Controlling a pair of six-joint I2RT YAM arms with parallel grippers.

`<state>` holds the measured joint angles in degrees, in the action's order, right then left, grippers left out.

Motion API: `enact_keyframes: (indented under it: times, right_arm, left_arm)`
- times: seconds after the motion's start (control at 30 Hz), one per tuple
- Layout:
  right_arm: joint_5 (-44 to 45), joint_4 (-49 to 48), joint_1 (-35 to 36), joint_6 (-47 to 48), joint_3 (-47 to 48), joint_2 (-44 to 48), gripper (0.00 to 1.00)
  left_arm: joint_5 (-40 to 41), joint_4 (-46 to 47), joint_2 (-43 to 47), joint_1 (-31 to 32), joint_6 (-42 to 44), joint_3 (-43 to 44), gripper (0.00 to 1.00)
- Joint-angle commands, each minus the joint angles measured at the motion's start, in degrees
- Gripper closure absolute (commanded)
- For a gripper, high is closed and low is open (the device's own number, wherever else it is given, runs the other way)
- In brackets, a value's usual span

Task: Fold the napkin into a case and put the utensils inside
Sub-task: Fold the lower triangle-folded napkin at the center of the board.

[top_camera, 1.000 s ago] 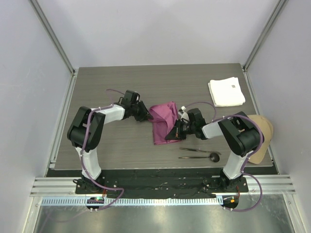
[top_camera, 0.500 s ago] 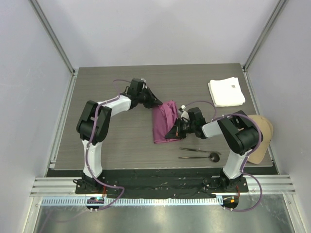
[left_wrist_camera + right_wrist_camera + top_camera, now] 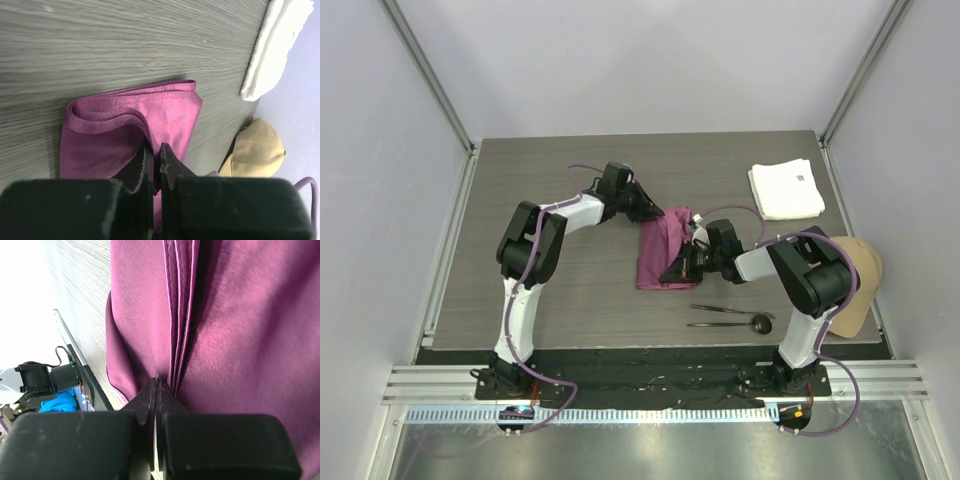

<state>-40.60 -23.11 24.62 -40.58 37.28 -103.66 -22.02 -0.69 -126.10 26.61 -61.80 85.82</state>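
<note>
Now the napkin [image 3: 658,258] lies in the middle of the table [image 3: 550,290], folded into a compact rectangle. The left gripper [image 3: 652,211] pinches a fold at the far end, with its fingers squeezed tight on the cloth. The right gripper [image 3: 678,272] presses the cloth down by the near edge with shut fingers, with layers of cloth stacked at its tips. To do this fold well, both arms should move slowly and together, so the thin cloth lies flat and the edges line up. They should let go only when the fold is down. The utensils [image 3: 758,322] wait just beside the napkin, not inside yet.
</note>
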Motion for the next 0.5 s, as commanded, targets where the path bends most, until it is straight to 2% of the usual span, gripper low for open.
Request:
enact_keyframes:
  times: [0.0,0.07,0.13,0.23,0.3,0.37,0.47]
  right_arm:
    - [2.89,3.34,-0.1,2.7,0.08,-1.64,0.99]
    - [2.98,3.25,-0.28,2.78,-0.19,-1.64,0.99]
    - [2.89,3.25,-0.63,2.78,-0.36,-1.29,0.99]
    - [2.9,2.99,-1.24,2.87,-1.24,-0.32,0.99]
    - [2.81,3.25,-1.68,2.78,-1.42,0.12,0.99]
    - [2.89,3.69,-2.03,3.14,-1.07,0.47,0.99]
    - [2.28,4.66,-2.12,3.57,-0.02,0.38,0.99]
  left_arm:
    - [1.55,2.62,-1.68,0.19,-0.87,4.52,0.78]
    - [2.68,1.13,-1.52,1.07,0.7,5.32,0.64]
    - [4.35,-0.27,-0.38,1.69,2.99,6.81,0.43]
    - [3.92,-3.87,0.94,3.01,7.21,10.76,0.41]
    - [4.26,-8.26,3.48,3.45,11.67,13.13,0.26]
    - [7.86,-12.3,6.47,3.62,14.59,13.06,0.25]
    - [10.07,-13.9,14.9,3.62,18.55,7.8,0.29]
